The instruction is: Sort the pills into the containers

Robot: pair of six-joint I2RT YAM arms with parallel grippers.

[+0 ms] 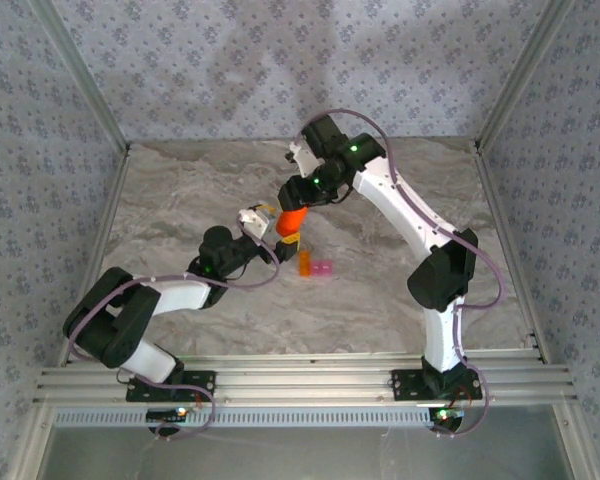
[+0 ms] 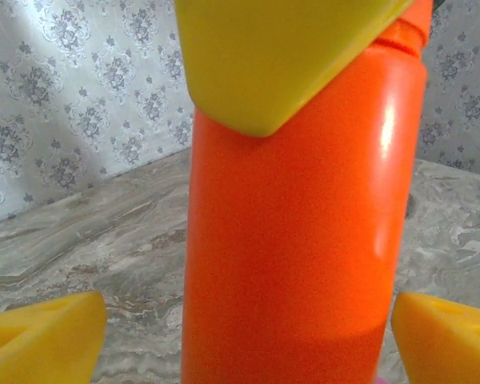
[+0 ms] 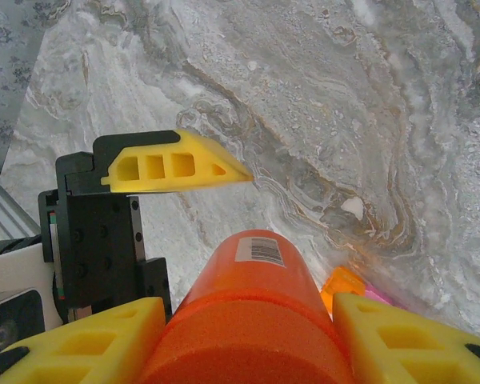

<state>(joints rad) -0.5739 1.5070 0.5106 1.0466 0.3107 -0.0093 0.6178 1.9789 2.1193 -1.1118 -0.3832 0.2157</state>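
Right, the right tool (image 3: 244, 320) is clenched on the orange bottle (image 2: 296, 224), yellow fingers (image 3: 400, 340) pressed to either side of its upper end. From above, the bottle hangs off the worktop (image 1: 180, 190) near mid-table, tipped a little. Its barcode label (image 3: 260, 250) faces the right wrist camera.

Now the left tool (image 1: 278, 238): it sits well above the worktop, just beside the bottle, and it's released. Its two fingers (image 2: 40, 340) stand wide apart with the bottle between them, neither one touching it in the left wrist view. One finger of the right tool lies across the top of that view, flat on the bottle.

And the containers (image 1: 314, 267)? On the worktop, the orange box joined to the pink one, near the bottle's lower end and just right of the left tool. From the right wrist they peek out beside the bottle. A small white speck (image 3: 352, 208) lies on the marble just past them; I can't say what it is.
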